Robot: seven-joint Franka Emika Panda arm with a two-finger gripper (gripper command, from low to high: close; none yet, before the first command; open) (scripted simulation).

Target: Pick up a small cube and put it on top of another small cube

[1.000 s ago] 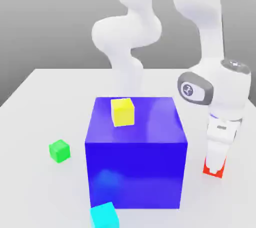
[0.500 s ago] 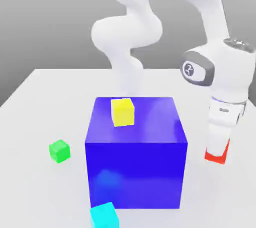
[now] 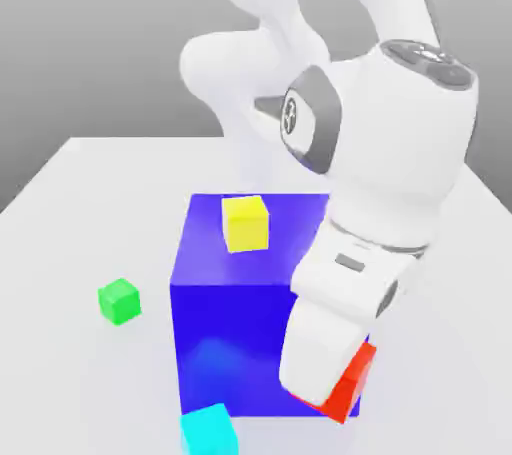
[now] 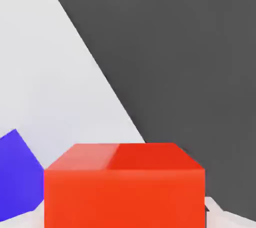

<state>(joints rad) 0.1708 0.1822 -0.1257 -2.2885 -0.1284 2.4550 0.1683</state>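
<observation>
The small red cube (image 3: 350, 387) is held in my gripper (image 3: 340, 393), which is shut on it and tilted, lifted off the table in front of the big blue cube (image 3: 230, 313). In the hand view the red cube (image 4: 125, 192) sits large and close between the fingers, with a corner of the blue cube (image 4: 17, 172) beside it. A small yellow cube (image 3: 246, 222) rests on top of the blue cube. A small green cube (image 3: 118, 300) lies on the table at the exterior view's left, and a small cyan cube (image 3: 208, 432) sits near the front edge.
The white table (image 3: 80, 213) stretches around the blue cube. My arm's large white wrist and links (image 3: 390, 163) hang over the blue cube's right side in the exterior view. The robot base column (image 3: 250, 83) stands behind.
The gripper closed on the red cube at the exterior view's right, lifted it, then swung toward the camera and left, tilting in front of the blue cube.
</observation>
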